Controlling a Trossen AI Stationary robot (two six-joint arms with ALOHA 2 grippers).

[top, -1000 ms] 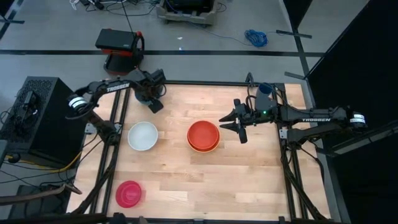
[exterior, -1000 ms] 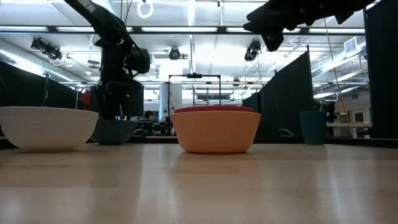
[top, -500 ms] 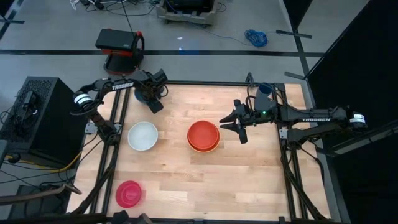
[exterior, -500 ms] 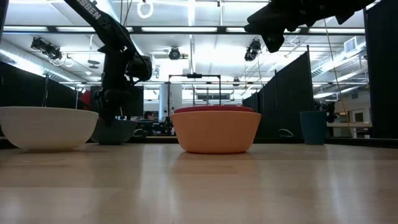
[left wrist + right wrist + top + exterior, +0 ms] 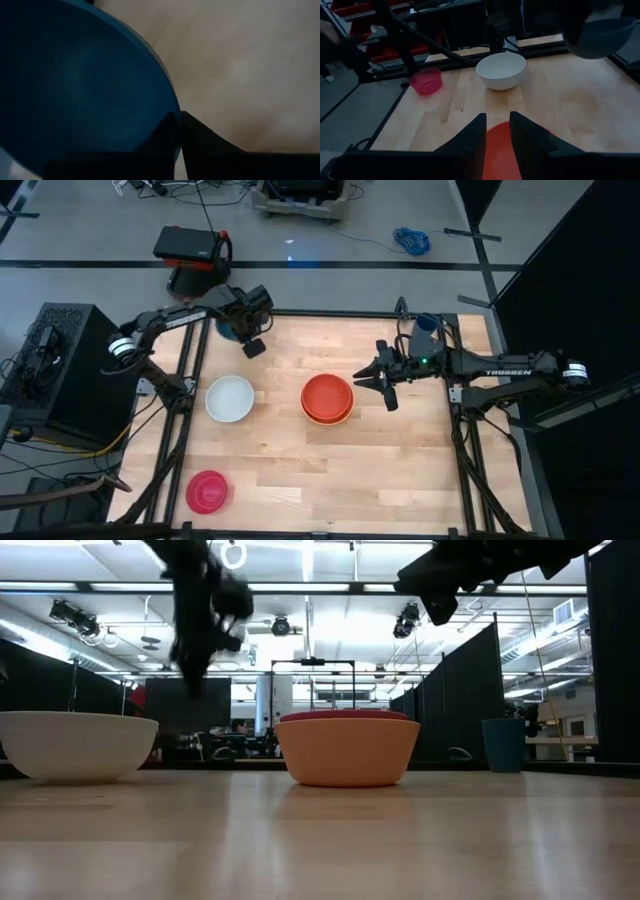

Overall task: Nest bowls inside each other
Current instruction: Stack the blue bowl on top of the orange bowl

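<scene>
the pale wooden surface [image 5: 400, 470] filled the middle of the high view. the red round plastic bowl [image 5: 327, 395] sat nested in the orange round plastic bowl [image 5: 347, 752] at centre. the white round plastic bowl [image 5: 229, 397] lay to its left, the magenta-pink round plastic bowl [image 5: 207, 491] at lower left. at upper left, the left gripper [image 5: 247, 340] had its jaws clenched on the teal-blue round plastic bowl's [image 5: 75, 90] rim, raised off the surface. the right gripper [image 5: 374, 379] hung right of centre, jaws slightly parted, grasping nothing.
</scene>
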